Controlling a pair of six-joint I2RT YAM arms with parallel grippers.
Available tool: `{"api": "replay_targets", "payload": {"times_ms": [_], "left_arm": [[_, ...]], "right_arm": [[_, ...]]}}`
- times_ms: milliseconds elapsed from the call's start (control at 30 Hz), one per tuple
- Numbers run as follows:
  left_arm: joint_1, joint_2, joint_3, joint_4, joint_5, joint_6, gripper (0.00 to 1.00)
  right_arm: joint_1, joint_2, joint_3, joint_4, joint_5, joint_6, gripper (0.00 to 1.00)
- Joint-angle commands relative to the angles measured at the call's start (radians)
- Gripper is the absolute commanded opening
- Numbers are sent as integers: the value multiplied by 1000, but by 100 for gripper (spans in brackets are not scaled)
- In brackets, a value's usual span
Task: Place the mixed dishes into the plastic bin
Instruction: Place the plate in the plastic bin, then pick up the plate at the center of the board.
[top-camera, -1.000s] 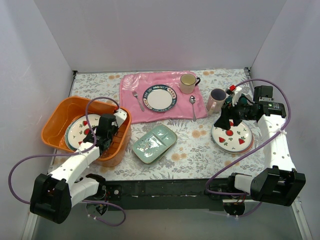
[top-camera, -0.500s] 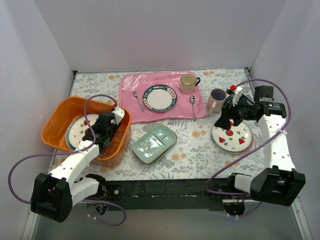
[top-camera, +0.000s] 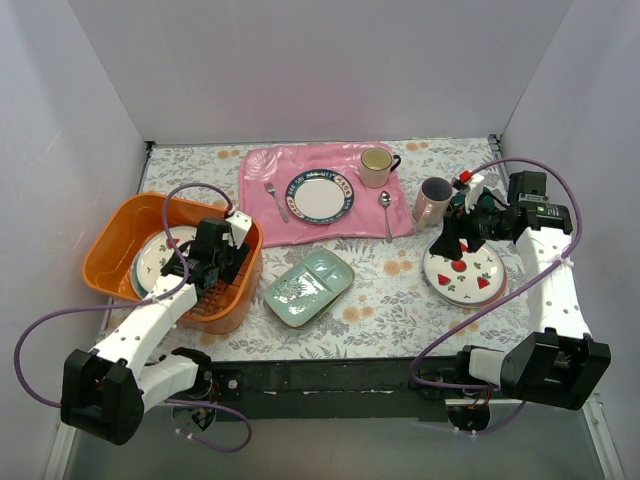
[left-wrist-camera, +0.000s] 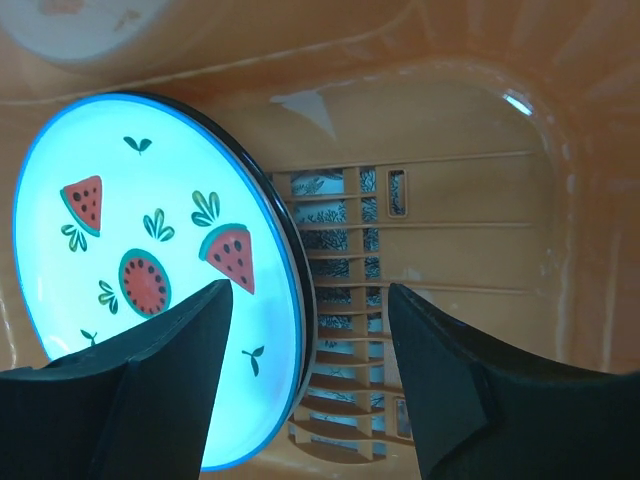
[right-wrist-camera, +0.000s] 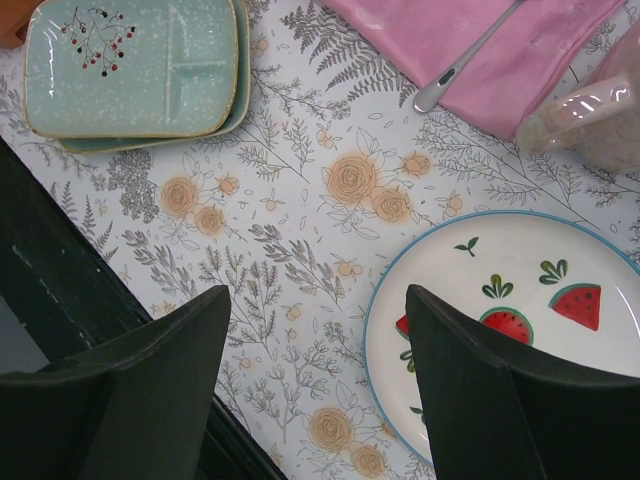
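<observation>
While the right claw (right-wrist-camera: 318, 300) gapes empty, the left claw (left-wrist-camera: 305, 300) stands released, empty.

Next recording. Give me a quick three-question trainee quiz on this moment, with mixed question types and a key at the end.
1. True or false: the green tray lies outside the orange bin.
2. The right gripper hangs over: A) the tray, B) the bin, C) the right-hand plate.
3. Fill in: the left-hand plate, inside the bin, shows slices of ____.
Key: 1 true; 2 C; 3 watermelon.
</observation>
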Motion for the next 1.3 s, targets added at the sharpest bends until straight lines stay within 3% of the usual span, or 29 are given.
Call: {"api": "replay_targets", "payload": {"times_ms": [0, 167, 533, 933, 1267], "left_arm": [[-1, -45, 98, -65, 37, -77, 64], [-1, -80, 190, -123, 103, -160, 71], [0, -172, 362, -232, 195, -395, 98], [-1, -212, 504, -207, 340, -648, 98], [-1, -240, 472, -62, 416, -798, 98]], "right_arm": [[-4, -4, 41, -29, -27, -73, 79], [-2, -24, 55, -55, -5, -116, 79], [-2, -79, 20, -3, 4, -158, 80], [-4, -151, -72, 77, -84, -190, 82], [-6, -199, -150, 164, -82, -179, 84]]}}
